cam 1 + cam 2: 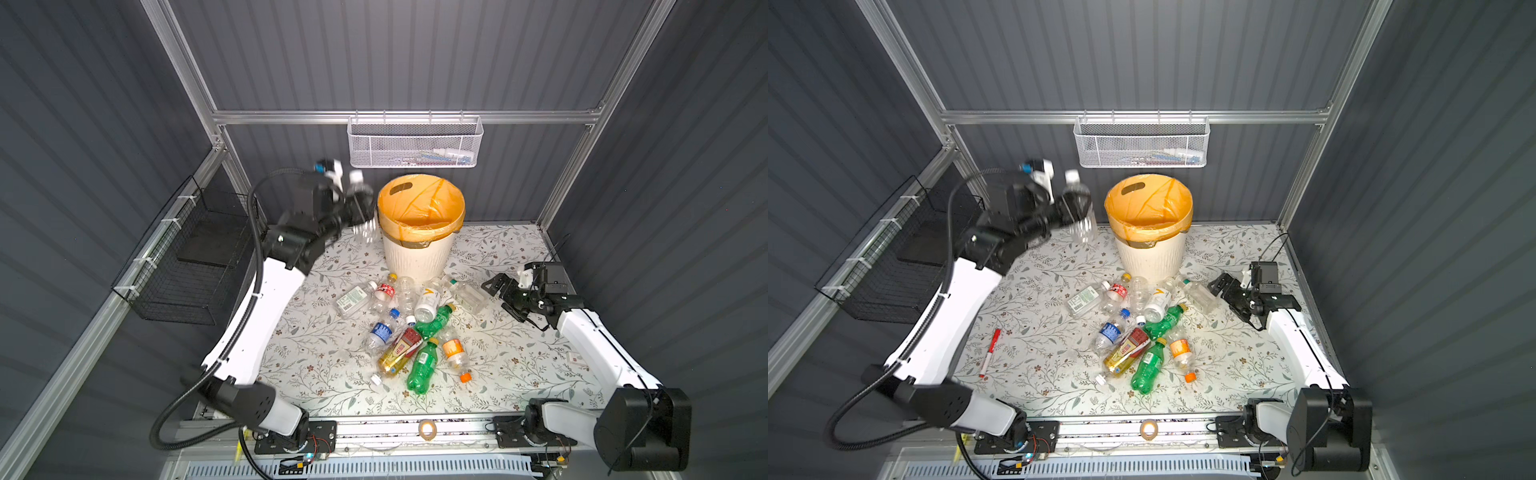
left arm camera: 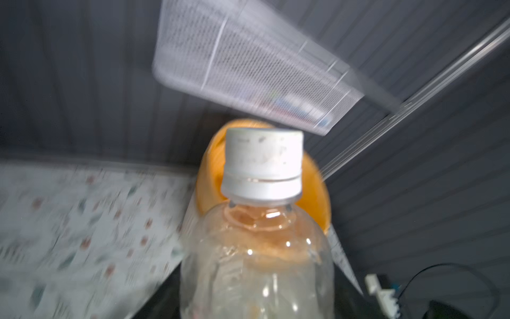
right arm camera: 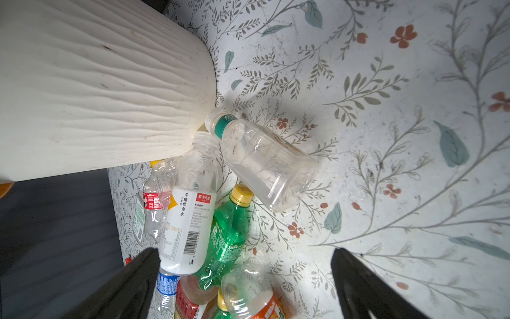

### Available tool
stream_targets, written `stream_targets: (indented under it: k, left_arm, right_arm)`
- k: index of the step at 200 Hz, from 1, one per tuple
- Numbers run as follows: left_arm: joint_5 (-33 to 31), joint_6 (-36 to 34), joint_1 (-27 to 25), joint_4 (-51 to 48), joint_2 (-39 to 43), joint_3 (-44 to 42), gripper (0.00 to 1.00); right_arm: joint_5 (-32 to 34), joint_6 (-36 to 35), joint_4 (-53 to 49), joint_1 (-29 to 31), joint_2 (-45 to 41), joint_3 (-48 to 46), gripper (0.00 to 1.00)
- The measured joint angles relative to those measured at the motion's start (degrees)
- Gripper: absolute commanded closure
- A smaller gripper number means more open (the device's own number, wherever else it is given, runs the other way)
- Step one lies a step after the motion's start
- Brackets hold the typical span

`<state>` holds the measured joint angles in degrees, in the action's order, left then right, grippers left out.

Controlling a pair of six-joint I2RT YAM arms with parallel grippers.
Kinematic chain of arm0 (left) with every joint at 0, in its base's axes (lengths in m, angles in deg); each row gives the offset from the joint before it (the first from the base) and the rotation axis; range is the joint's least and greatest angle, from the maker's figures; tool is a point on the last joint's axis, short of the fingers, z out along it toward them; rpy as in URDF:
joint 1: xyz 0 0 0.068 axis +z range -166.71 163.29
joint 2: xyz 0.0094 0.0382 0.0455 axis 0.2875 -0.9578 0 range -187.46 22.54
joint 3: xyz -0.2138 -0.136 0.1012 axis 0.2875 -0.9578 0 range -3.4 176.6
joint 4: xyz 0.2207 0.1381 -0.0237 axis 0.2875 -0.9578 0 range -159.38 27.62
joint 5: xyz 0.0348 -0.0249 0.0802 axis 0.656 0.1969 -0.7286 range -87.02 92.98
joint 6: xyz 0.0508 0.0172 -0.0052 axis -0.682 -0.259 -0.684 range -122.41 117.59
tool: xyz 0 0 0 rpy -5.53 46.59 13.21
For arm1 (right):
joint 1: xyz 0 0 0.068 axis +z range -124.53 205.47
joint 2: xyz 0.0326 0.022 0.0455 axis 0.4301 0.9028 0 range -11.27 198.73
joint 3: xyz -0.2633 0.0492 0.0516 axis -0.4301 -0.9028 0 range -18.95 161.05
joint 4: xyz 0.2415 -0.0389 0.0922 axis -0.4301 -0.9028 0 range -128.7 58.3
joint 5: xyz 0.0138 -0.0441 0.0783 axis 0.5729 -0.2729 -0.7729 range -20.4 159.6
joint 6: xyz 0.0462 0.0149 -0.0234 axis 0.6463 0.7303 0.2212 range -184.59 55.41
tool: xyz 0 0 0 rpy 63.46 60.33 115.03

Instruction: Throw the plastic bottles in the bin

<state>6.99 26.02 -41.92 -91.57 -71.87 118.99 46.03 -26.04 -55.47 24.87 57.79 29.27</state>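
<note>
A: Left of the bin (image 1: pixel 417 253), raised at rim height: left gripper (image 1: pixel 351 205), bottle (image 1: pixel 1077 203) upright, cap up. Gripped?

B: Yes, though blurred. The bin lies just right. Pile (image 1: pixel 411 320) in front; right gripper (image 1: pixel 495 293), right of it, gapes empty.

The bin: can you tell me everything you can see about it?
The bin is round, cream-white plastic with wavy ribs down its wall. An orange bag lines it and folds over the rim; a handle hole shows through at the back. It stands upright at the back of the flowery table, below the mesh basket. At its foot lie bottles; one clear bottle seems to touch it with its cap.
</note>
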Motion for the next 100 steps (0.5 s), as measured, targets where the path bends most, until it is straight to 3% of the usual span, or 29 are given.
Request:
stream_targets:
  k: [13,26,66,100]
  left_arm:
    - [2.3,-0.2,0.0,1.0,-10.5,19.5,0.00]
    - [4.3,0.1,0.0,3.3,-16.7,28.7,0.00]
    - [5.9,0.6,0.2,5.6,-17.6,16.2,0.00]
    - [5.2,-1.3,3.1,3.1,-15.2,12.5,0.00]
  right_arm:
    - [-0.7,0.5,0.3,0.0,0.0,0.0,0.01]
    - [-1.1,1.2,0.9,0.0,-0.4,-0.4,0.01]
    - [-1.7,1.9,1.5,0.0,-2.4,-2.3,0.01]
    - [-1.2,0.5,0.8,0.0,-0.9,-1.6,0.01]
